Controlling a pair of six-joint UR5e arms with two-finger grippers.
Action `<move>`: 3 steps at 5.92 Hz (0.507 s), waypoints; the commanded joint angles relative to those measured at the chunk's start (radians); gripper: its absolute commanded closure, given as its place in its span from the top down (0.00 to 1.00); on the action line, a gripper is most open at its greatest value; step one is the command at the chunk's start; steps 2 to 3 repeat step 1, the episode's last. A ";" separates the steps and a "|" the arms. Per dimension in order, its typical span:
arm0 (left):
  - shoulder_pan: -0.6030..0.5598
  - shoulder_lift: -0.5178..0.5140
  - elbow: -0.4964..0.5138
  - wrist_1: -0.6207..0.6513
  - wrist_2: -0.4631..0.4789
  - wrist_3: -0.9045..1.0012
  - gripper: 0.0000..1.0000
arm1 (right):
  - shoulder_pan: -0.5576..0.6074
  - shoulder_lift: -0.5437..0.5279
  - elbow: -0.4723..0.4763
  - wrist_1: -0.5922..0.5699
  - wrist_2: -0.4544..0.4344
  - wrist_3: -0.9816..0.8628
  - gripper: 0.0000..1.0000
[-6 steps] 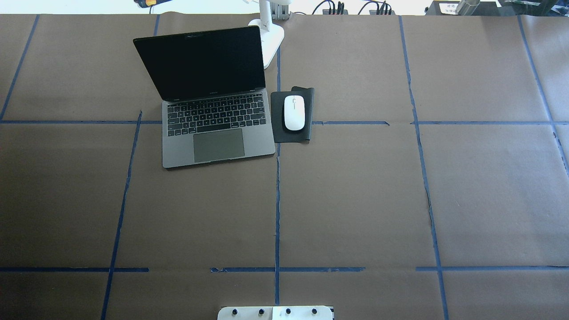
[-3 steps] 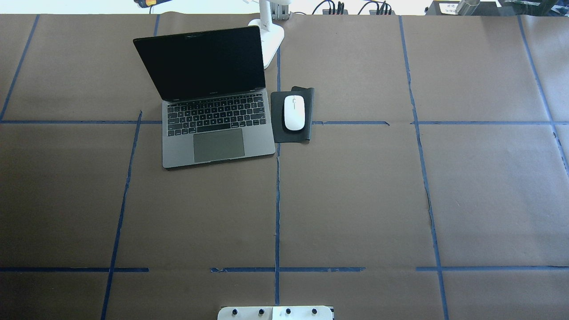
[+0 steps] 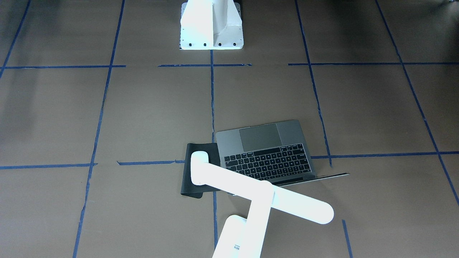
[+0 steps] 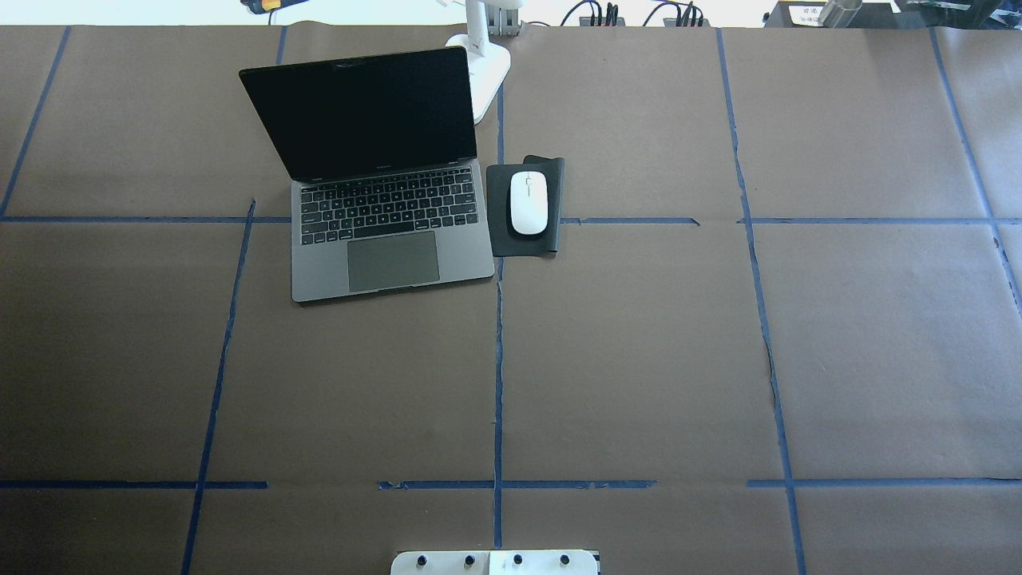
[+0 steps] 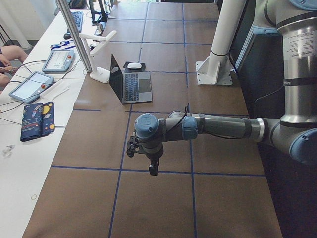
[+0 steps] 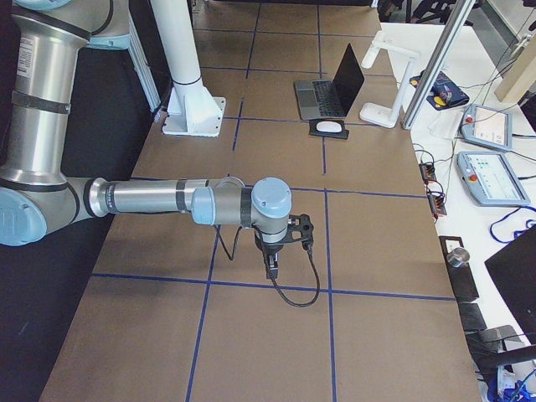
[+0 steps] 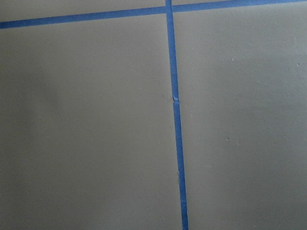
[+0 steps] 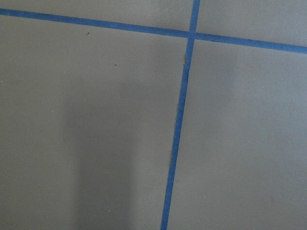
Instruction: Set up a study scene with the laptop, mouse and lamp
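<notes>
The dark-grey laptop (image 4: 375,239) stands open at the table's far left-centre, its screen black. The white mouse (image 4: 528,203) lies just right of it on a black pad (image 4: 499,209). The white lamp (image 4: 488,70) stands behind the laptop's right corner; its bar head (image 3: 287,200) reaches over the pad in the front-facing view and partly hides the mouse there. My left gripper (image 5: 153,170) and right gripper (image 6: 271,270) hang over bare table far from these things and show only in the side views; I cannot tell whether they are open or shut. The wrist views show only brown paper and blue tape.
The white bolted pedestal (image 3: 211,25) stands at the robot's edge of the table (image 4: 495,562). Blue tape lines grid the brown paper. A side bench past the far edge holds teach pendants (image 5: 27,84) and a blue pouch (image 5: 37,119). Cables lie by that edge (image 6: 431,180).
</notes>
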 commanded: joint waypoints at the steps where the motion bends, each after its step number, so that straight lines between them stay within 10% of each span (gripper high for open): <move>1: 0.000 0.000 0.001 0.000 0.000 0.000 1.00 | 0.000 0.000 0.000 0.001 0.000 0.000 1.00; 3: 0.000 0.000 0.001 0.000 0.000 0.000 1.00 | 0.000 0.000 0.000 0.001 0.000 0.000 1.00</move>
